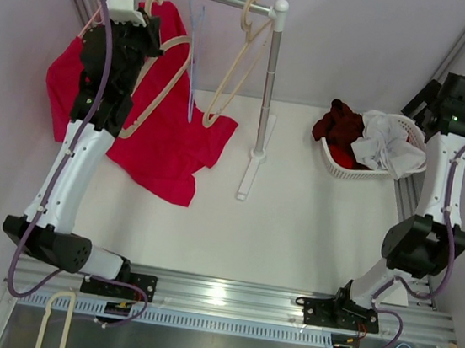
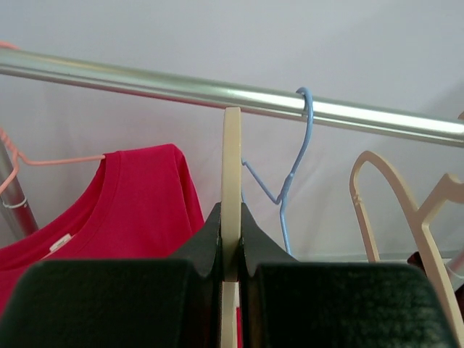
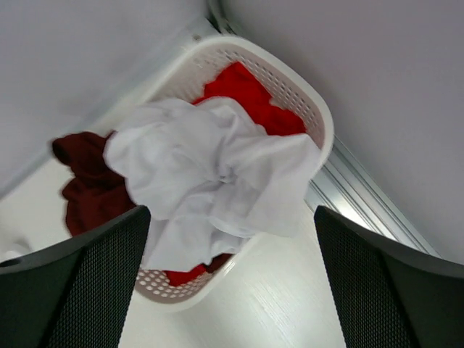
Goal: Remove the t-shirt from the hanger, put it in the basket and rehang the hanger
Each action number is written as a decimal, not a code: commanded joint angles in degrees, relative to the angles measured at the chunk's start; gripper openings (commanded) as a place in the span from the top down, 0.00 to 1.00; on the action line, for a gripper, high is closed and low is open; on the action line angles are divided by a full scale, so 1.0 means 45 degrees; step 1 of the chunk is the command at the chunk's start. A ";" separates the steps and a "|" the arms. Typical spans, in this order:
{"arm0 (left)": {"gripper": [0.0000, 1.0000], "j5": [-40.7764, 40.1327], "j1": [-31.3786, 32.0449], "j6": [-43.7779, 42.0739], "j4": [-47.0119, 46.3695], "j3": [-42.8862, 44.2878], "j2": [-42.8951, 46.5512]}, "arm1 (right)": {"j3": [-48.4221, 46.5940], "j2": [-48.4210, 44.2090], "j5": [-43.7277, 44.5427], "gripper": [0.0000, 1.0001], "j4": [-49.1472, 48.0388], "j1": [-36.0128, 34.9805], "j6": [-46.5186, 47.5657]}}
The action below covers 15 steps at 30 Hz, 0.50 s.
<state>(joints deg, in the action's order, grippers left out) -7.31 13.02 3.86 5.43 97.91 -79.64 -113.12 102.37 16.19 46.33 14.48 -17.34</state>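
Left claw [image 2: 230,246] pinches cream hanger [image 2: 231,145], right claw [image 3: 230,217] hangs spread; a jerk could unseat the blue hanger [image 2: 293,168].

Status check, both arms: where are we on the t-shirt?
Left gripper shut on cream hanger hook at the rail. Right gripper open, empty, above basket with white t-shirt in it. Red t-shirt hangs left of cream hanger; nothing blocking seen.
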 commanded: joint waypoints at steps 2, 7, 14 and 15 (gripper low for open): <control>0.99 0.0160 -0.0158 -0.0310 -0.1441 0.1131 -0.0642 | 0.2049 -0.2276 -0.1837 0.00 -0.2597 -0.0015 -0.0013; 0.99 0.0042 -0.0158 -0.0174 -0.2241 0.1133 -0.0974 | 0.2755 -0.3684 -0.2501 0.01 -0.3302 -0.0112 -0.0033; 0.99 0.0122 -0.0158 -0.0173 -0.2572 0.2110 -0.2067 | 0.3477 -0.4369 -0.3127 0.01 -0.4083 -0.0639 0.0123; 0.99 -0.0073 -0.0158 -0.0212 -0.2980 0.2110 -0.2127 | 0.3652 -0.4389 -0.3167 0.01 -0.4238 -0.0698 0.0124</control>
<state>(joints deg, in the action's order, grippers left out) -7.29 12.93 3.88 -1.85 104.55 -88.29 -97.93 84.36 4.27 31.31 12.32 -17.32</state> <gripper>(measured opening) 0.049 0.993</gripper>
